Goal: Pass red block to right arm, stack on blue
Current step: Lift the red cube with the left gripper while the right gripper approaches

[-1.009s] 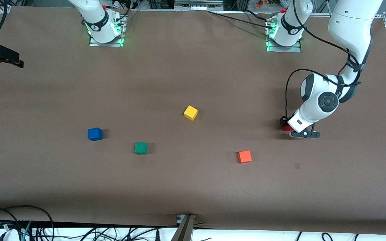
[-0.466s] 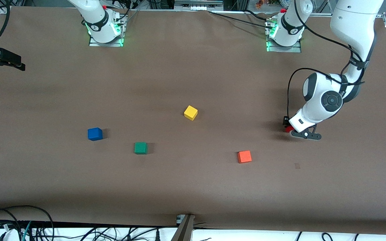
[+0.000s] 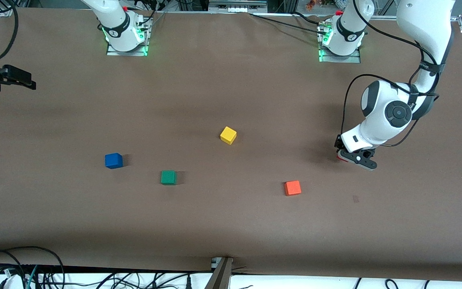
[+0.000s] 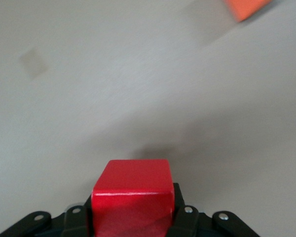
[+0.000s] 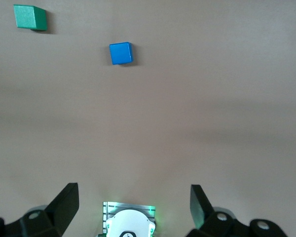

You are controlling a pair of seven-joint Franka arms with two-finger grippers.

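Gripping one red block, left gripper, four other cubes on table

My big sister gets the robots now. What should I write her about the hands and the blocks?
Left gripper: shut on the red block, just above the table at the left arm's end.
Right gripper: open, empty, waiting high at the right arm's end.
Blue block: on the table, nothing on it.
Done: red block grabbed.
Left: pass it to the right gripper, stack it on blue.
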